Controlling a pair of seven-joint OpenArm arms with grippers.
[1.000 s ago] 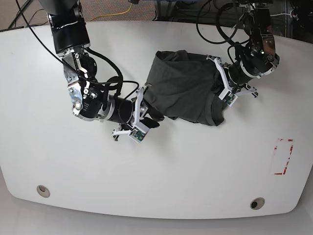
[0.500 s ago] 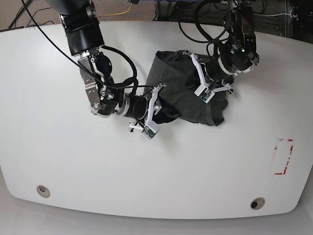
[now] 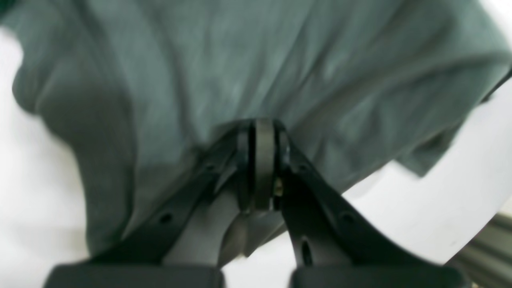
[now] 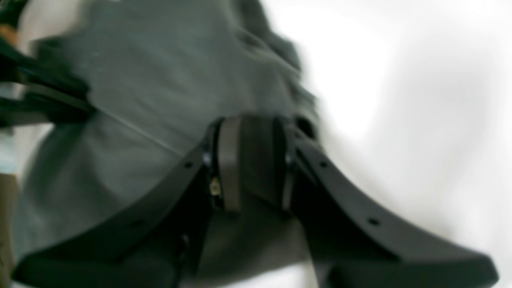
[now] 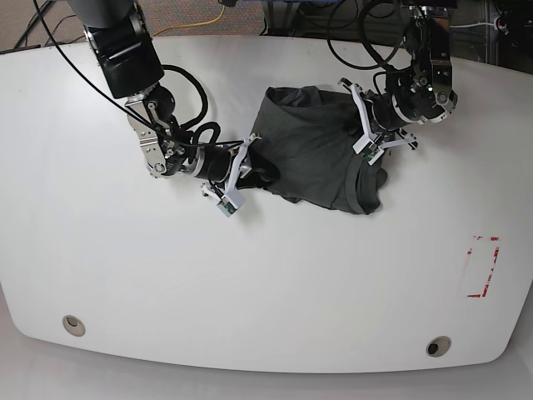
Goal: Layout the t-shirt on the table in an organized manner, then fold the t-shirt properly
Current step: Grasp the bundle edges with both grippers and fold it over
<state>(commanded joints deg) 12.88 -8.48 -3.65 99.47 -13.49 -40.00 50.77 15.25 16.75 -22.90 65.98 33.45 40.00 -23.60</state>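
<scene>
The dark grey t-shirt (image 5: pixel 312 142) lies bunched and wrinkled at the middle back of the white table (image 5: pixel 250 275). My left gripper (image 5: pixel 367 142) is at the shirt's right side. In its wrist view, the left gripper (image 3: pixel 262 134) is shut, its tips resting on the t-shirt (image 3: pixel 240 60) cloth. My right gripper (image 5: pixel 252 169) is at the shirt's lower left edge. Its wrist view is blurred and shows the right gripper (image 4: pixel 248 136) partly open on the t-shirt (image 4: pixel 140 80), with the white table (image 4: pixel 400 80) beyond.
A red tape rectangle (image 5: pixel 481 267) marks the table at the right. Two round grommet holes (image 5: pixel 73 324) (image 5: pixel 438 346) sit near the front edge. Black cables and a yellow cable (image 5: pixel 218 17) lie behind the table's back edge.
The right gripper moved up and left along the shirt's lower left edge. The left gripper swung left over the shirt, then back right a little. The shirt's outline shifted slightly.
</scene>
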